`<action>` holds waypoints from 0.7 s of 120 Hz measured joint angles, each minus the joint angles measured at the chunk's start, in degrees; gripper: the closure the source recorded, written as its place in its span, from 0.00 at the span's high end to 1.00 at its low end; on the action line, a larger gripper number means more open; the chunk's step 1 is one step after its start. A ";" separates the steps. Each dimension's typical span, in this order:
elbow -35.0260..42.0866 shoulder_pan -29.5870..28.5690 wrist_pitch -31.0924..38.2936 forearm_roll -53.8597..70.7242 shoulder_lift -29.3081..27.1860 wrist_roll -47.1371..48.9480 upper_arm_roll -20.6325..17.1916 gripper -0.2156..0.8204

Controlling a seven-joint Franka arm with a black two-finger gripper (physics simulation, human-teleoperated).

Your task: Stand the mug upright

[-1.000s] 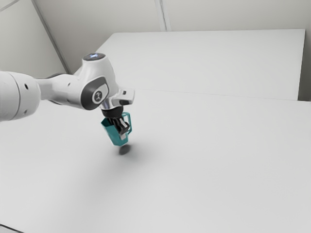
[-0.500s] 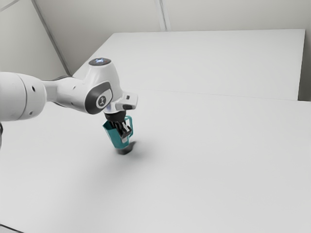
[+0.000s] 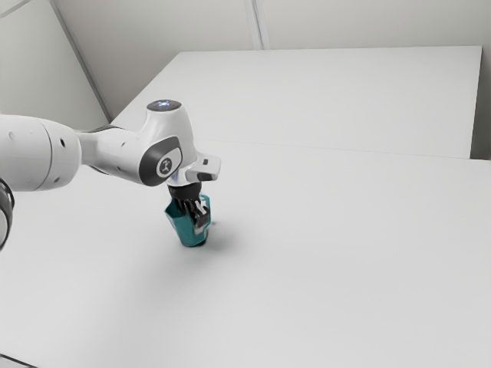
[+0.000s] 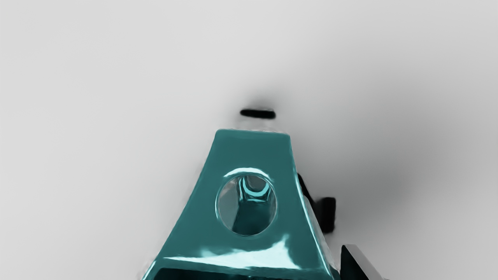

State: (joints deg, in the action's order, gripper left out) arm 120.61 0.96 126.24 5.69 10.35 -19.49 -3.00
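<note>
Leaning slightly, base down, the mug (image 3: 182, 227) is held in the closed gripper (image 3: 201, 225). Mouth toward the palm, base beyond the fingertips, long axis roughly along the jaws. Contact with the table (image 3: 345, 253) cannot be told; contents not made out. Slight levelling before release is judged likely.

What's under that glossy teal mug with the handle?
Around the base of the glossy teal mug I see smooth white tabletop and dark shadow. Whatever lies directly beneath is covered by the mug itself, so I can't tell.
</note>
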 joint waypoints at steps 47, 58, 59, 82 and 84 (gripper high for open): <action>-6.65 2.35 -6.43 -0.30 -5.54 -0.44 -0.07 0.70; -8.97 3.15 -9.68 -0.90 -6.57 -0.07 0.04 0.73; -9.26 3.18 -9.96 -0.95 -6.60 -0.03 0.05 0.73; -20.10 2.86 -19.76 -2.36 -7.14 2.87 0.05 0.77; -20.64 2.82 -20.50 -2.52 -7.16 3.15 0.05 0.77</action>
State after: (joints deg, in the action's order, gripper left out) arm 99.97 3.78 105.73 3.16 3.18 -16.34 -2.95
